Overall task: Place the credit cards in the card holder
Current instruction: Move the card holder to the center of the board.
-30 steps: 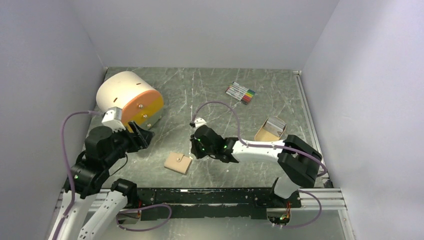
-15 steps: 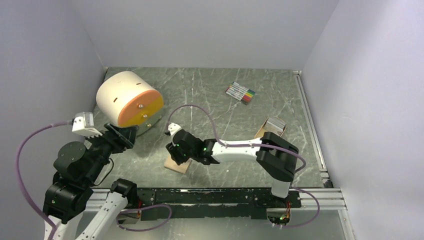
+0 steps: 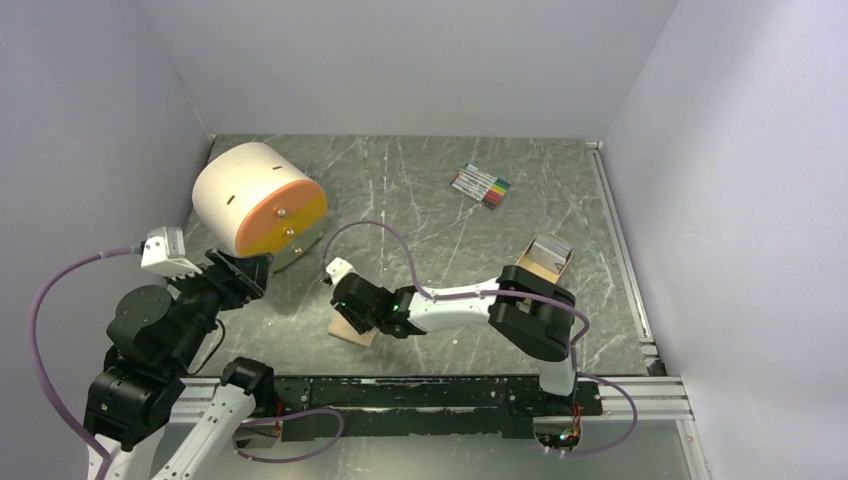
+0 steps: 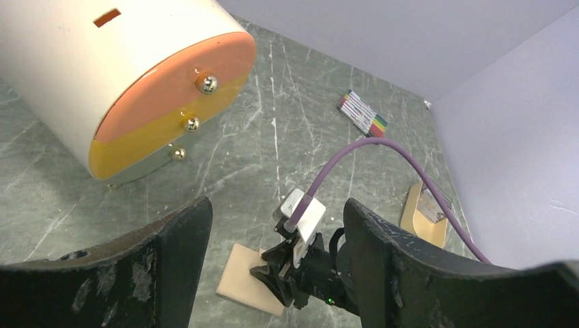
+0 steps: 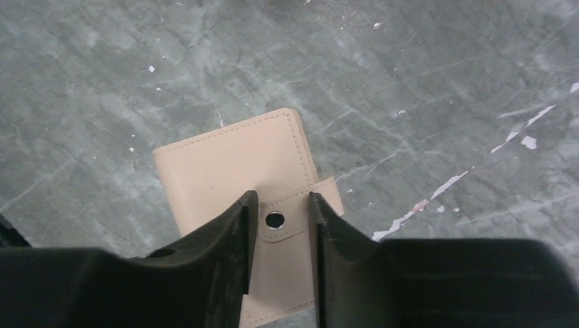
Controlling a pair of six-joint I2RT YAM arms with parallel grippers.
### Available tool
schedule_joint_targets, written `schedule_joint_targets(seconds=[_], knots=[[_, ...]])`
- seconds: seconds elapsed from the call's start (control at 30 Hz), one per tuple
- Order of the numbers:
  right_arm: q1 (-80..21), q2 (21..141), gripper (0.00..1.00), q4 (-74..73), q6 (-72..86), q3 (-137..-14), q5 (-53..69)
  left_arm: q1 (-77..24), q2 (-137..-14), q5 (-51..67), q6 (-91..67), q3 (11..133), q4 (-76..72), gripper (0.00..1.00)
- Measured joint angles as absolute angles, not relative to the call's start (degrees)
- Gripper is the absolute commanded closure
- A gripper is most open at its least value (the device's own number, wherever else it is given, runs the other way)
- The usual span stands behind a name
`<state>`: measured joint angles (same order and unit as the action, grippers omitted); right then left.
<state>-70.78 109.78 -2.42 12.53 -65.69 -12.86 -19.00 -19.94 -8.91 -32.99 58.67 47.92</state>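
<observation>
The card holder is shown closed on the table, near its front edge. The right gripper is poised over the snap tab, jaws narrowly parted. The left gripper is raised, jaws spread wide, empty. The credit cards are seen in the tan tray, well apart.

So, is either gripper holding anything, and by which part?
Nothing is held. The right gripper hangs open over the card holder's snap tab; the left gripper is open and empty.
</observation>
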Motion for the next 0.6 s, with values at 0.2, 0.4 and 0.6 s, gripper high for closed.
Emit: schedule_joint_targets(seconds=[0.2,0.4,0.6], knots=[[-71.5,108.64,1.0,-0.05,13.32,-63.16,-16.62,-19.0,-19.77,-8.8,-33.01,58.26,47.86,0.25],[-70.0,104.38,1.0,0.93,16.97,-57.71,-17.43,-19.0,-20.4,-7.27,-33.3,54.94,47.66,0.26],[-62.3,96.84,1.0,3.01,24.4,-48.66,-11.27,-18.98,-24.73,-1.1,-34.59,48.75,44.36,0.33]])
